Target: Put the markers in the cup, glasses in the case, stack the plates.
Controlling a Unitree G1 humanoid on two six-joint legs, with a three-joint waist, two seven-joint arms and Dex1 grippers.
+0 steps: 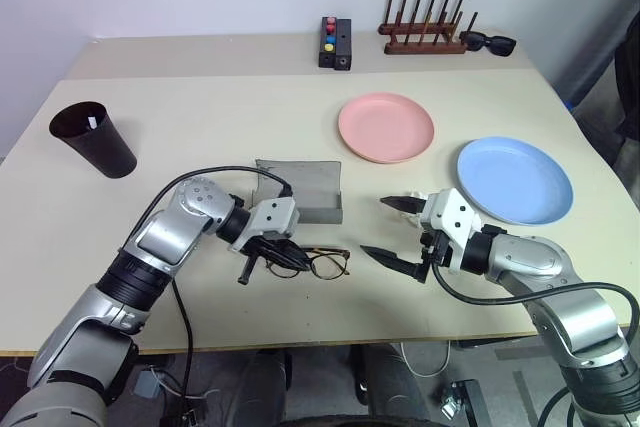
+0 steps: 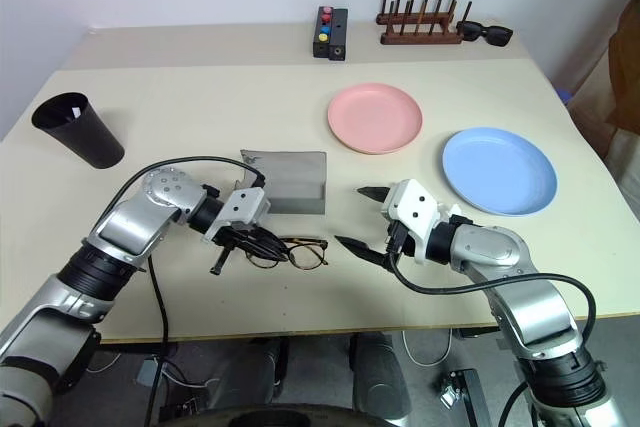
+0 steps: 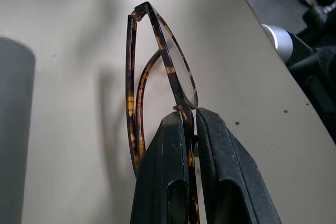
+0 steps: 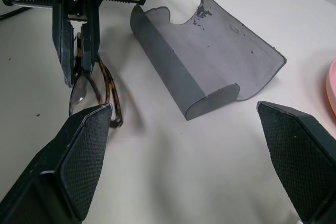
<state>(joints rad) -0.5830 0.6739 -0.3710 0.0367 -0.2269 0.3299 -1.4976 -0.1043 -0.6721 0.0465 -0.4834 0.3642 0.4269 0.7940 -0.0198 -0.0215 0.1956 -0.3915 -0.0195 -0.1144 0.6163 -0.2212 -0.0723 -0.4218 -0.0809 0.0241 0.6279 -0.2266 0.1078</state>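
Observation:
The thin dark-rimmed glasses (image 1: 325,264) lie near the table's front edge, just in front of the open grey case (image 1: 305,190). My left gripper (image 1: 262,259) is shut on the middle of the frame; in the left wrist view its fingers (image 3: 168,171) pinch the bridge. My right gripper (image 1: 375,227) stands open to the right of the glasses, holding nothing. The dark cup (image 1: 95,139) stands at the far left with a small white end showing inside its rim; the markers are otherwise hidden. The pink plate (image 1: 386,127) and the blue plate (image 1: 515,180) lie apart, side by side, at the right.
At the table's back stand a wooden peg rack (image 1: 424,37), black sunglasses (image 1: 488,43) beside it, and a black box with coloured buttons (image 1: 335,43). The table's front edge runs under both arms.

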